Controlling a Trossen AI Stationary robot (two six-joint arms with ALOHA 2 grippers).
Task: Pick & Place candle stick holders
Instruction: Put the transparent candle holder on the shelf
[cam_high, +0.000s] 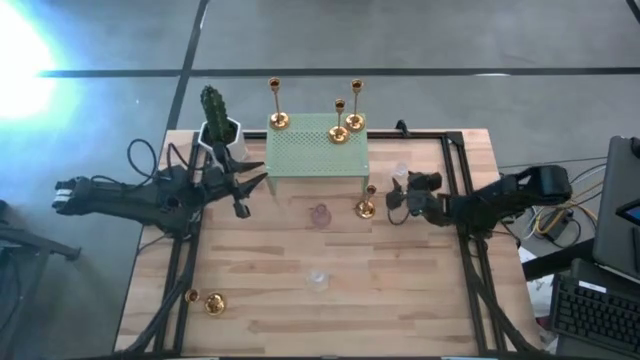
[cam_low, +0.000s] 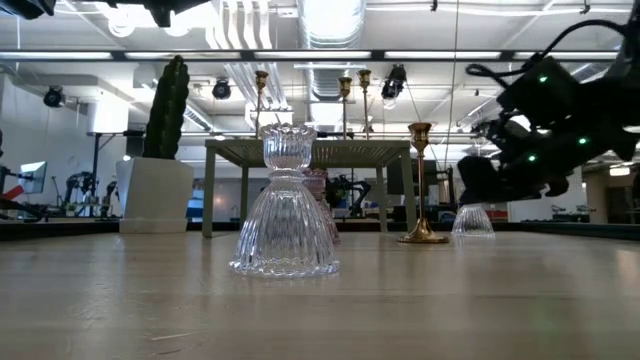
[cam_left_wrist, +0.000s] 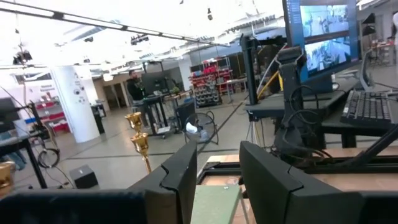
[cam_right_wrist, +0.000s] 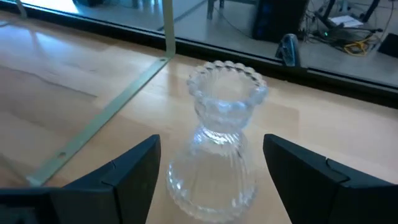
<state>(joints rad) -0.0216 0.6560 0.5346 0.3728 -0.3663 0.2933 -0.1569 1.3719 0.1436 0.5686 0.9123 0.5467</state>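
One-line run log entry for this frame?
right gripper: open, fingers just short of clear glass holder, not gripped | left gripper: open, empty, by green stand

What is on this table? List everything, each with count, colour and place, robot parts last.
gold candle stick holders: five, shiny gold; three on the stand, one upright on the table by the stand's front right leg, one upright near the front left corner
clear glass holders: two, clear; one mid-table, one just beyond the right tool's fingers
pinkish glass holder: one, pinkish; in front of the stand
stand: one, green; back centre
cactus: one, green, white pot; left of the stand
table: one, light wood
left tool: open, empty, at the stand's left edge
right tool: open, just short of a clear holder
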